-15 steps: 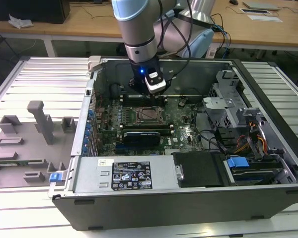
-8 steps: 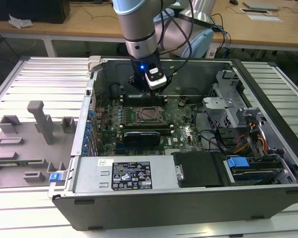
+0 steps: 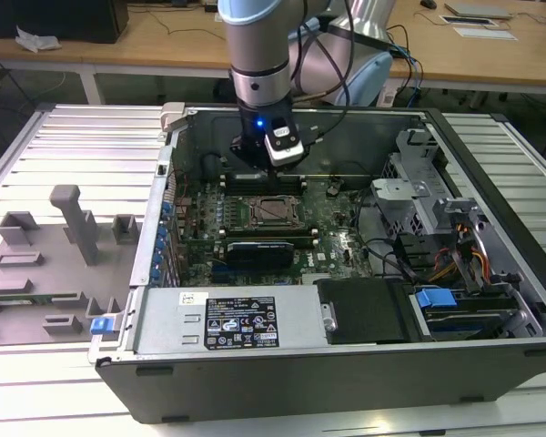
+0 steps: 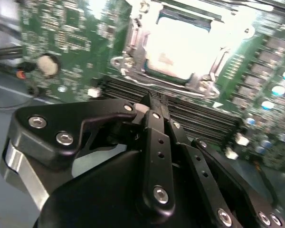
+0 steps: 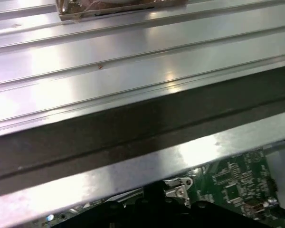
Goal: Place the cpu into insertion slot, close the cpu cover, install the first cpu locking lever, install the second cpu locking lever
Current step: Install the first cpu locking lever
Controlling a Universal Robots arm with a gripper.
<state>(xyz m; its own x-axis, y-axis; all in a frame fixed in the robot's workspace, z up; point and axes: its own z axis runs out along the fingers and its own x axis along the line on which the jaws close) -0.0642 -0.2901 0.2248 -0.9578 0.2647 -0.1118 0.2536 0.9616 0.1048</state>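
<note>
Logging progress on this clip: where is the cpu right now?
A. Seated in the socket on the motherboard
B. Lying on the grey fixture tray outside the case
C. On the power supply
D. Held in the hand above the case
A: in the second wrist view the cpu lies in its socket on the motherboard, beyond the hand.

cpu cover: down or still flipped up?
Down. In the second wrist view the cpu cover lies flat as a silvery frame around the cpu, whose top shows through its window. Whether the levers are latched: cannot tell.
</note>
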